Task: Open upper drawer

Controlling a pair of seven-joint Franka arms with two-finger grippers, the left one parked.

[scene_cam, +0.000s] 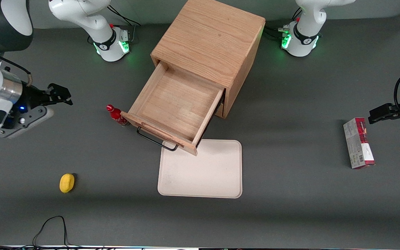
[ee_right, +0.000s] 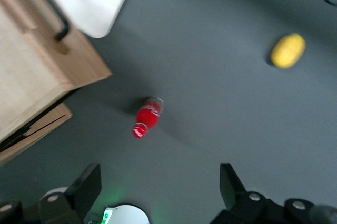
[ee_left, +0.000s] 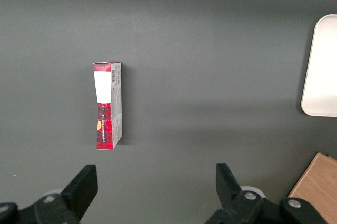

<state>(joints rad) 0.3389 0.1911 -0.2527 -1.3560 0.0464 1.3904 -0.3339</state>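
The upper drawer [scene_cam: 175,104] of the light oak cabinet [scene_cam: 210,38] stands pulled far out, its inside bare wood, its thin black bar handle [scene_cam: 156,140] at the front over the tray's edge. The drawer's corner and handle also show in the right wrist view [ee_right: 47,56]. The lower drawer [ee_right: 37,129] shows shut beneath it. My right gripper [scene_cam: 61,94] is open and empty, raised above the table toward the working arm's end, well apart from the drawer. Its fingers [ee_right: 87,184] are spread wide over bare table.
A small red bottle [scene_cam: 116,115] stands beside the drawer front's corner, also in the right wrist view [ee_right: 146,116]. A yellow lemon [scene_cam: 66,182] lies nearer the camera. A white tray [scene_cam: 201,170] lies in front of the drawer. A red-and-white box [scene_cam: 358,142] lies toward the parked arm's end.
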